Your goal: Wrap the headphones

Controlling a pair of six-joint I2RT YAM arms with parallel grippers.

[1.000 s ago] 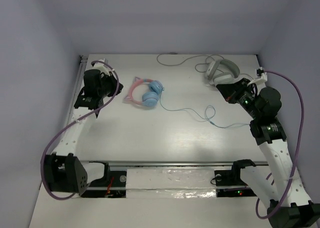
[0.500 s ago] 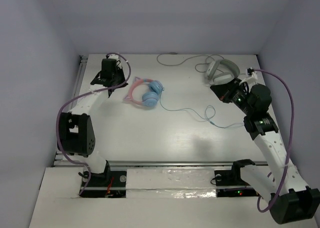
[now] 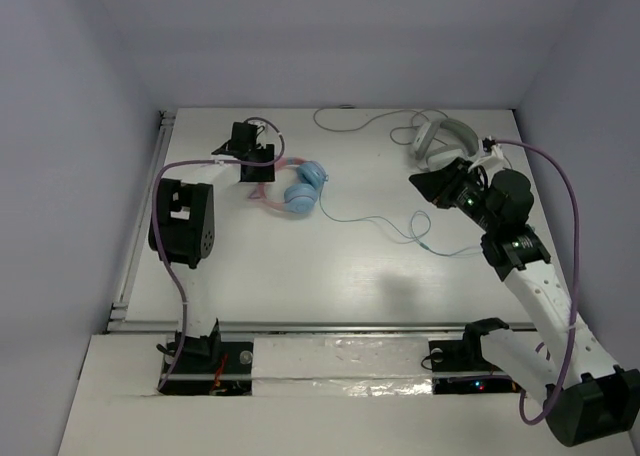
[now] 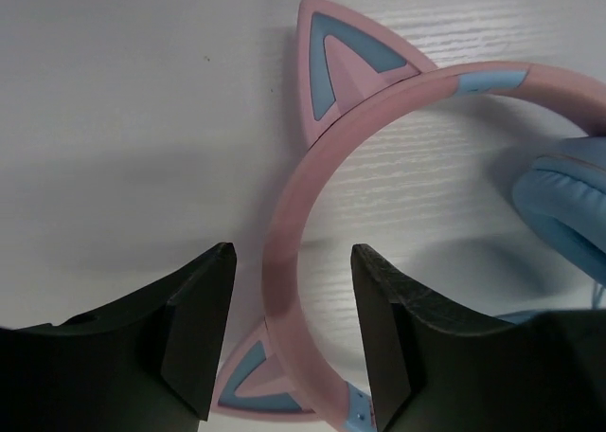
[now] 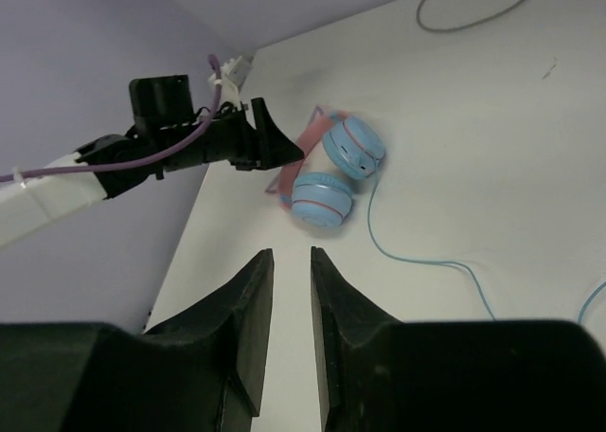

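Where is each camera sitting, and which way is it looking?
Top camera: high above and behind the arms, looking down at the white table; both arms show, with the left claw and right claw.
Left wrist camera: on the left arm, looking down at the pink band of the headphones; its two dark fingers sit either side of the band.
Right wrist camera: on the right arm, looking across the table toward the left arm; its own fingers show at the bottom.
Shared: all three see the headphones.

Lab cell: walled white table (image 3: 330,276)
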